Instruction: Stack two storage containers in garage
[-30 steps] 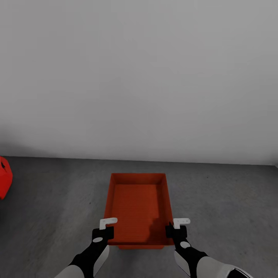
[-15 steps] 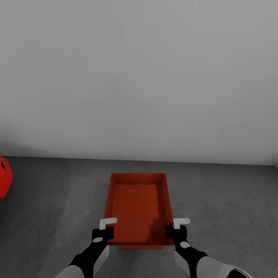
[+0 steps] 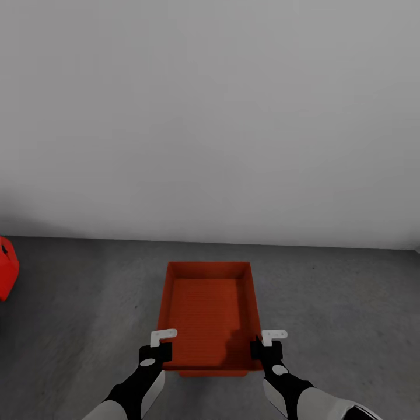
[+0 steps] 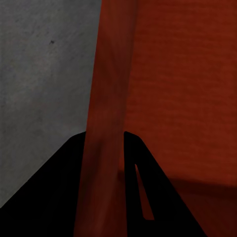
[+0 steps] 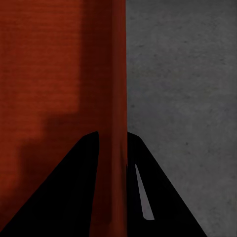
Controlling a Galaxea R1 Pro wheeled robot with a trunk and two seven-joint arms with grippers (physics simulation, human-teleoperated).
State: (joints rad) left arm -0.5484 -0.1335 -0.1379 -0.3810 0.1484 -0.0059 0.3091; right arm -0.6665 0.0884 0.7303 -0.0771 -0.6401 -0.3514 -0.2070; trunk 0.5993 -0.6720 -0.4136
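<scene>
The left gripper [image 3: 161, 345] and right gripper [image 3: 267, 343] are covering the near corners of the storage container [image 3: 207, 312], and the wall each is clamping is hiding the inner face of its fingers [image 4: 59, 197] in the wrist views. Whether a second container is sitting beneath this one cannot be told. Far out beyond the left gripper, a red object [image 3: 7, 267] is being cut off by the head view's edge, too little showing to name it.

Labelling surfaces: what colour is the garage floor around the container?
Dark speckled grey floor, clearest in the head view.
</scene>
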